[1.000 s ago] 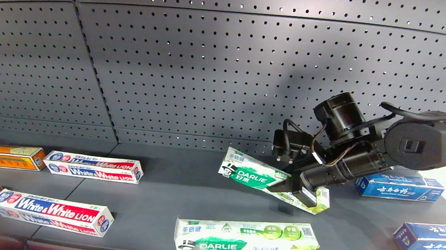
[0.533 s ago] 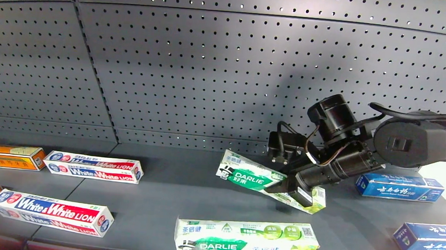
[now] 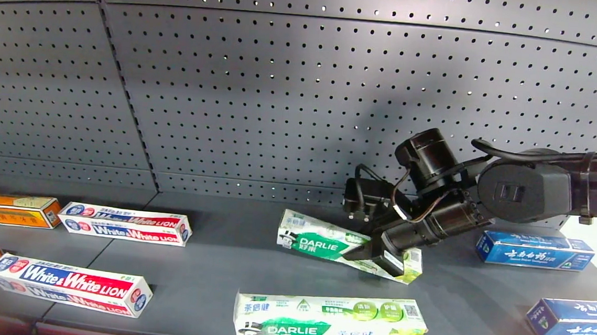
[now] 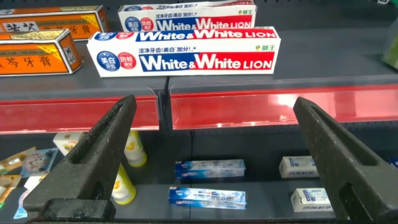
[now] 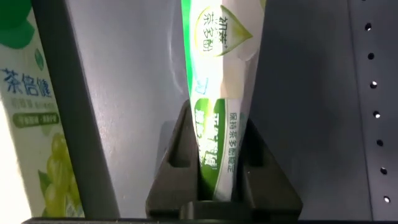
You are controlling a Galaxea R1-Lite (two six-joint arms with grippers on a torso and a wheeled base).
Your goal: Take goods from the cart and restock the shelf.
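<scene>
My right gripper [image 3: 383, 255] is shut on a green and white toothpaste box [image 3: 325, 242], held tilted just above the grey shelf [image 3: 207, 276] near the pegboard back wall. In the right wrist view the same box [image 5: 222, 68] is pinched between the gripper [image 5: 222, 177] fingers and points away along the shelf. A second green toothpaste box [image 3: 327, 322] lies flat at the shelf's front edge, also seen as the box [image 5: 31, 124] beside the held one. My left gripper [image 4: 211, 155] hangs open below and in front of the shelf edge, holding nothing.
Red, white and blue toothpaste boxes [image 3: 69, 284] and orange boxes [image 3: 9, 209] lie on the shelf's left. Blue boxes [image 3: 534, 251] lie at the right. A red price rail [image 4: 249, 109] fronts the shelf, and a lower shelf holds small goods [image 4: 208, 198].
My right gripper has carried the green box leftward and a little lower toward the shelf surface, its tilt flattening. The other boxes have stayed put.
</scene>
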